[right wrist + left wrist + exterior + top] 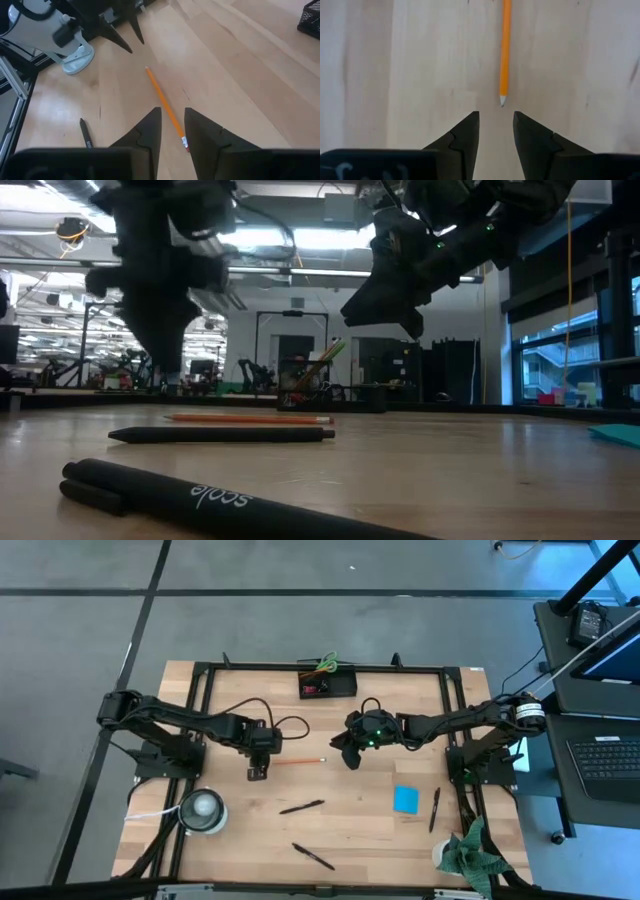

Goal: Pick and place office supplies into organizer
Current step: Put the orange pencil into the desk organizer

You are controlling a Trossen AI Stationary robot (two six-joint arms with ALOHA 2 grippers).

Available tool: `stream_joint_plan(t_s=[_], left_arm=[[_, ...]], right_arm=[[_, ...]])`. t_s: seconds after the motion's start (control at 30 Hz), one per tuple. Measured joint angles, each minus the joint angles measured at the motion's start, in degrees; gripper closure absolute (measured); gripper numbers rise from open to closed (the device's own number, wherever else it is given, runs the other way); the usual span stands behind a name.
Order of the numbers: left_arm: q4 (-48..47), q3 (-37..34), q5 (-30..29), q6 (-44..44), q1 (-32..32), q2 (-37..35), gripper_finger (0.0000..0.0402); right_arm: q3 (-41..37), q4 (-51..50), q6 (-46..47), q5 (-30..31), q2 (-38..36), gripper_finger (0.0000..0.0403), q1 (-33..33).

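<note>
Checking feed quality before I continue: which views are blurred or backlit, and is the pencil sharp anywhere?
Low view: both arms are dark silhouettes against bright ceiling lights, near pen soft. Left wrist view: pencil crisp, evenly lit. Right wrist view: pencil clear, background slightly blurred.

Even overhead light, backlit blurred low view

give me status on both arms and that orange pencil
Left end effector open, empty, at tip of thin orange wooden pencil. Right end effector open, above its eraser end. Nothing blocking.
</note>
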Motion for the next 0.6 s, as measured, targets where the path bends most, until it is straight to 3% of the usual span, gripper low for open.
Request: stream_joint_plan(t_s=[0.27,0.6], left_arm=[[10.1,-5.6,0.8,0.0,0.0,0.6,0.0288],[13.1,-8.5,3.0,-0.2,-1.1,0.6,0.0288]], right_arm=[[0.0,0.3,0.0,0.0,0.0,0.0315,0.0],[0.0,0.2,-0.2,0.0,0.0,0.0315,0.0]])
